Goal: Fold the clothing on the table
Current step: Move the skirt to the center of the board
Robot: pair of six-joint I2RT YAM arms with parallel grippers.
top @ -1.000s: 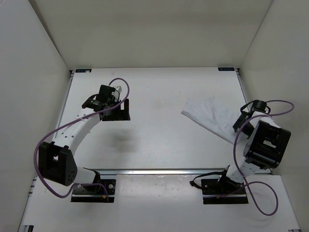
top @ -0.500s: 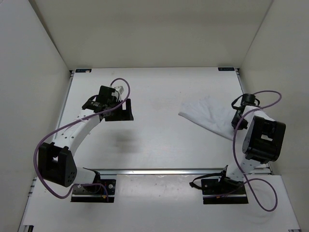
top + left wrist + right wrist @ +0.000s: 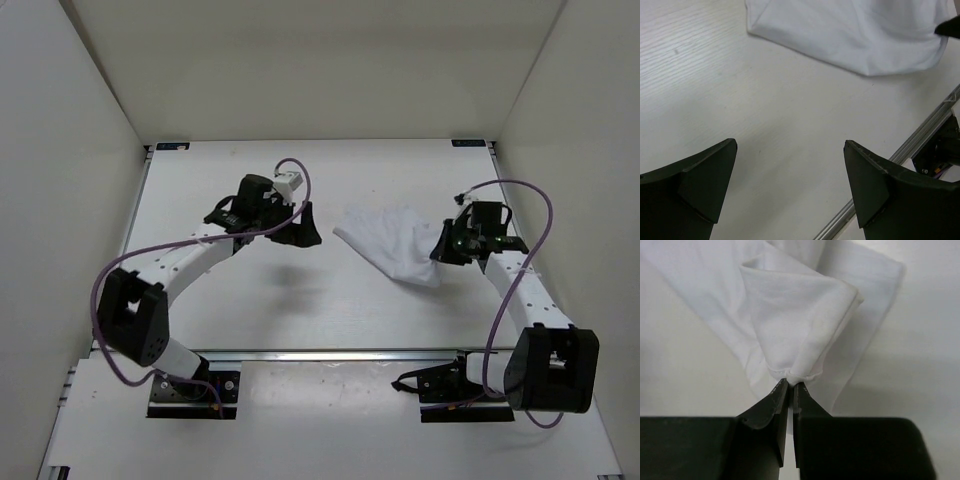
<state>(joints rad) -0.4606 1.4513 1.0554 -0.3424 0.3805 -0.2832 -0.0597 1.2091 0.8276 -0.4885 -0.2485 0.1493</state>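
clothing (image 3: 392, 240): white, crumpled, one edge bunched — right of centre | table (image 3: 330, 320): matte white, flat

We get even overhead light, faint shadows on the matte white table (image 3: 330, 320) below our jaws, black fingers (image 3: 695, 185) slightly blurred.

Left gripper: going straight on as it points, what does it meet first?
Left gripper probably meets bare table, just short of the clothing; depth is unclear, so it might reach the clothing.

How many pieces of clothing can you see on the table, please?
1. The white clothing lies bunched right of centre on the table, its right edge pinched by the jaws of the right arm. No other piece is visible.
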